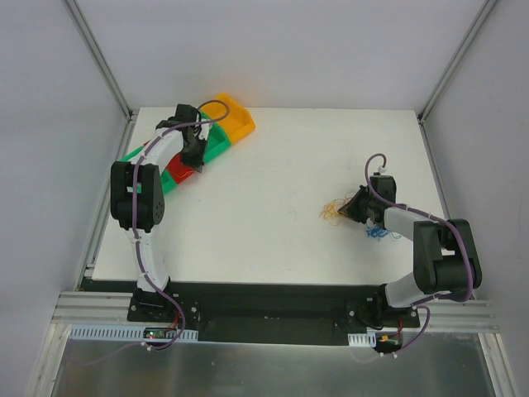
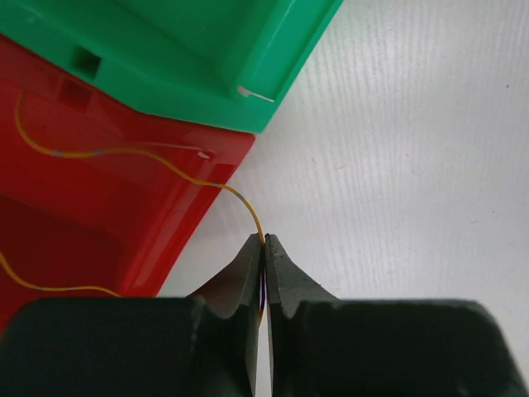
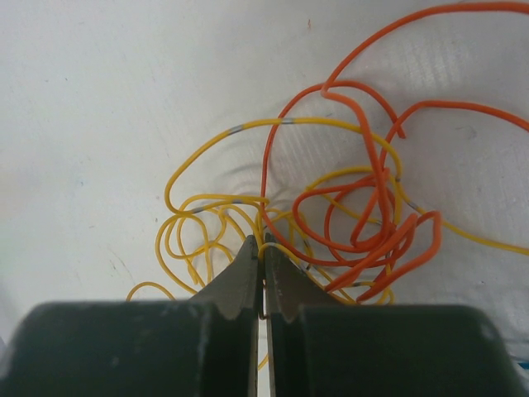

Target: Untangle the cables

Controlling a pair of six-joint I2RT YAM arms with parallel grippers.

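left gripper (image 2: 264, 248) clamped on one yellow wire (image 2: 165, 161) trailing into red bin (image 2: 83, 215), table (image 1: 273, 207) far-left corner; right gripper (image 3: 263, 252) pinched on tangled cables (image 3: 355, 215) near right edge; most left to sort.

Top cam overhead — wrist cams close-up.

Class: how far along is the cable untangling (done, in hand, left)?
Done: one yellow wire drapes into the red bin. In hand: the left claw is shut on it; the right claw grips the clump. Left: its orange and yellow loops are knotted; blue wires lie alongside.
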